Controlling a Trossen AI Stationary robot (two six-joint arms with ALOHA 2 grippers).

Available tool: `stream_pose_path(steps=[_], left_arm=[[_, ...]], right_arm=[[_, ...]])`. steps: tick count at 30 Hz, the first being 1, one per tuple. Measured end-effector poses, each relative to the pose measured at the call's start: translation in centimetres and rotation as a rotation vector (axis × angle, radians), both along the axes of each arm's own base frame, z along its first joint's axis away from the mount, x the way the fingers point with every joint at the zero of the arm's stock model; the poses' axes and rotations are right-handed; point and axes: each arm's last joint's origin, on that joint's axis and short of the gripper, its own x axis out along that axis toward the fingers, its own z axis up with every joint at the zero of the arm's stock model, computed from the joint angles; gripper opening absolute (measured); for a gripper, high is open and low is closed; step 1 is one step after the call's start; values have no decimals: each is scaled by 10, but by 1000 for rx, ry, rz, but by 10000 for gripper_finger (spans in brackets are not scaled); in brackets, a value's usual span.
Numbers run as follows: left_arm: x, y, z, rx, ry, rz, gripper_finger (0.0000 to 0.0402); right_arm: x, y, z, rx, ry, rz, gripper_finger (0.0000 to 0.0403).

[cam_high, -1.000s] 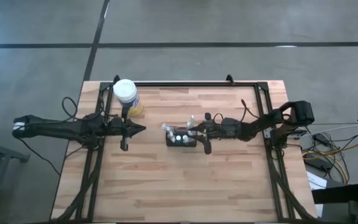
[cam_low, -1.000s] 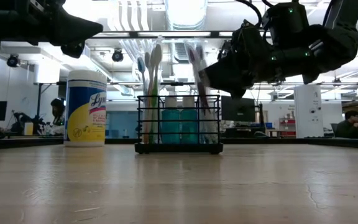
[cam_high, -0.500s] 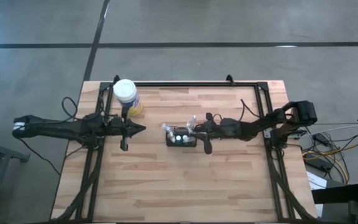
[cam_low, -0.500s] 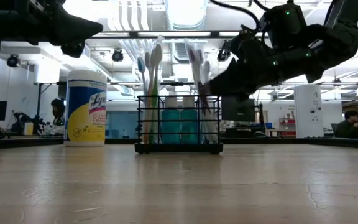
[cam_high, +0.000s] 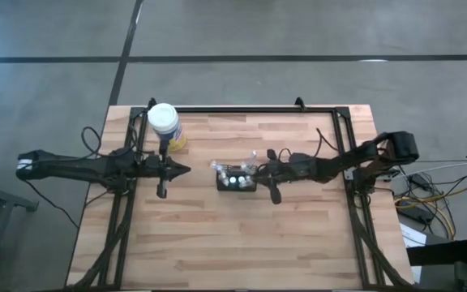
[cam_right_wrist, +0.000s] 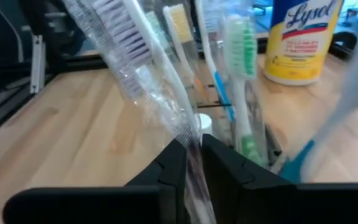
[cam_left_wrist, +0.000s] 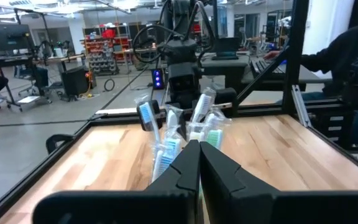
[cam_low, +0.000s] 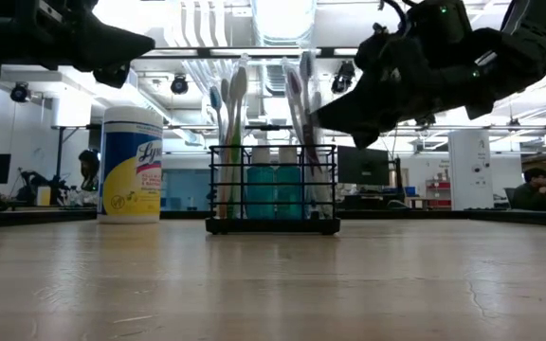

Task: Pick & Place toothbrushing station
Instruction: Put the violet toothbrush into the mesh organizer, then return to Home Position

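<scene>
- The table (cam_high: 217, 243) is made of pale wood planks with a black metal frame along its edges, and it stands on a grey floor with dark lines.
- The black wire caddy (cam_high: 236, 180) stands near the middle of the table, a little toward 12 o'clock from the centre; in the low view the caddy (cam_low: 273, 194) holds upright toothbrushes (cam_low: 232, 104) and two teal bottles.
- A yellow jar (cam_high: 165, 126) with a white lid stands at about 10 o'clock from the caddy, well apart from it.
- The right gripper (cam_high: 259, 170) is at the 3 o'clock side of the caddy, above its rim. In the right wrist view its fingers (cam_right_wrist: 169, 165) are nearly together, right by a wrapped toothbrush (cam_right_wrist: 138, 74) with purple bristles, which tilts.
- The left gripper (cam_high: 183, 169) hangs over the table at 9 o'clock from the caddy, apart from it, with its fingers (cam_left_wrist: 185, 165) pressed together and nothing between them.
- Behind the table the low view shows a large workshop room with ceiling lights, pipes, screens and a seated person (cam_low: 538, 188) at the far right.
</scene>
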Motion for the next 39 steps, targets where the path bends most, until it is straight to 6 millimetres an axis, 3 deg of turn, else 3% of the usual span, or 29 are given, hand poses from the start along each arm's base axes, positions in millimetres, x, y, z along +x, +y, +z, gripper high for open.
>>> stream_pose_path(steps=[9,19,26,30,35,39], left_arm=[[-1,0,-5,-29,9,-3,14],[-1,1,-5,-52,10,17,10],[-4,1,-4,-9,23,43,4],[-7,2,-1,2,49,62,3],[-15,2,9,29,-8,80,2],[-24,4,8,58,-21,142,1]], right_arm=[[-3,-1,-3,35,66,-56,78],[-10,-6,11,26,70,-98,91],[-25,-5,36,-22,39,-83,98],[-39,-4,53,-63,-15,-73,80],[-61,-2,72,-93,-135,-36,29],[-83,-1,73,-96,-198,-37,11]])
